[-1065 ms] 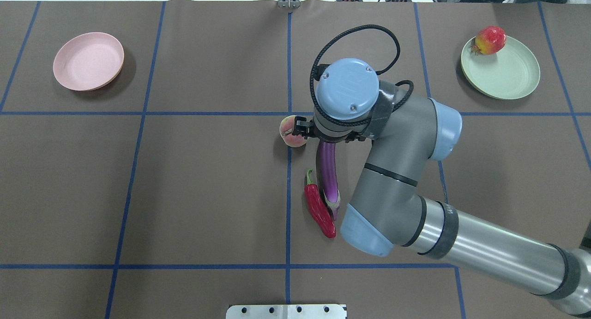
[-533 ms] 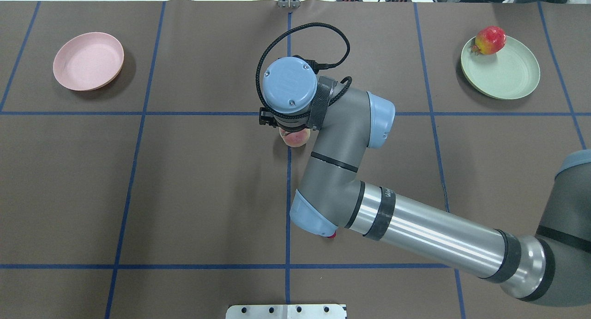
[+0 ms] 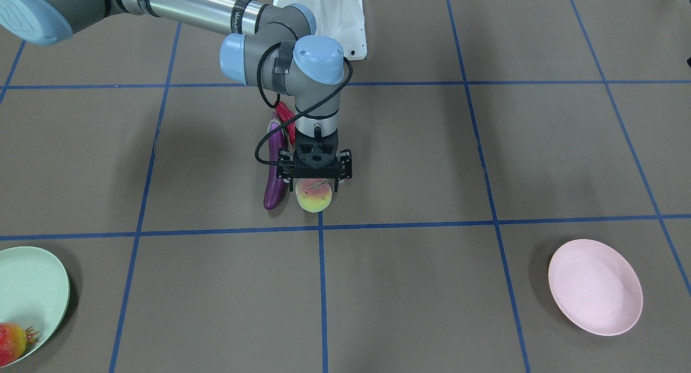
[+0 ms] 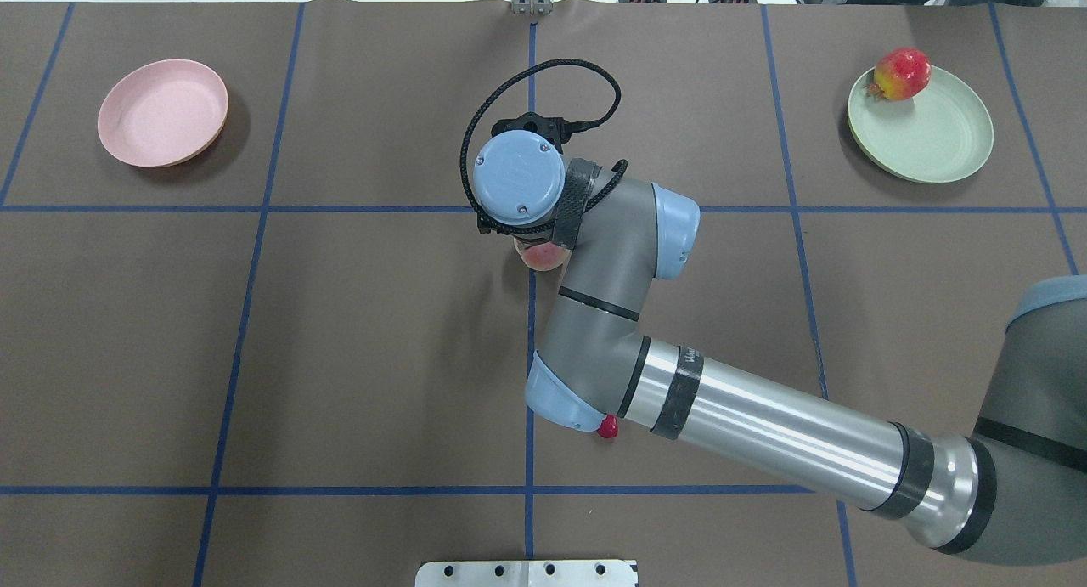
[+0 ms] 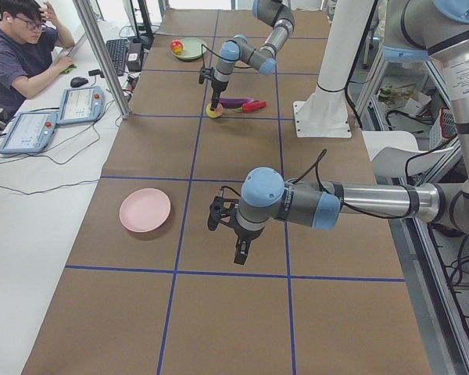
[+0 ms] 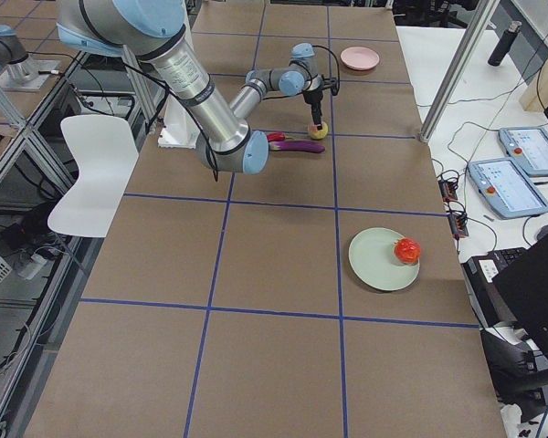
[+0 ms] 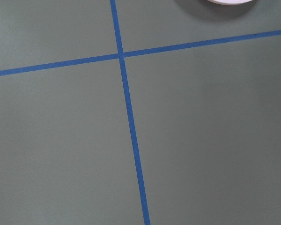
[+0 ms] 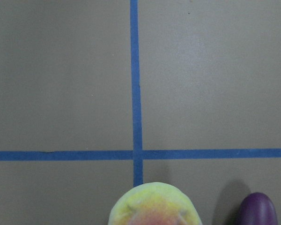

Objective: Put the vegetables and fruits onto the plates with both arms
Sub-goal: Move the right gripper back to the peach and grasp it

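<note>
My right gripper (image 3: 316,188) points straight down, its jaws open and straddling the pink-and-yellow-green peach (image 3: 314,197), which rests on the table. The peach peeks out under the wrist in the overhead view (image 4: 543,256). The purple eggplant (image 3: 274,180) lies right beside it, with the red chili pepper (image 3: 284,117) behind, mostly hidden by the arm. The pomegranate (image 4: 900,73) sits on the far rim of the mint green plate (image 4: 930,141). The pink plate (image 4: 161,111) holds nothing. My left gripper (image 5: 238,251) hangs over bare table near the pink plate; I cannot tell whether it is open or shut.
The brown table cover carries blue tape grid lines (image 4: 532,332). The white pedestal base (image 3: 324,22) stands behind the vegetables. An operator (image 5: 19,55) sits at a side desk with tablets (image 5: 59,117).
My right arm has swung left, carrying its gripper from beside the peach to directly over it. The arm now covers the eggplant and most of the chili in the overhead view.
</note>
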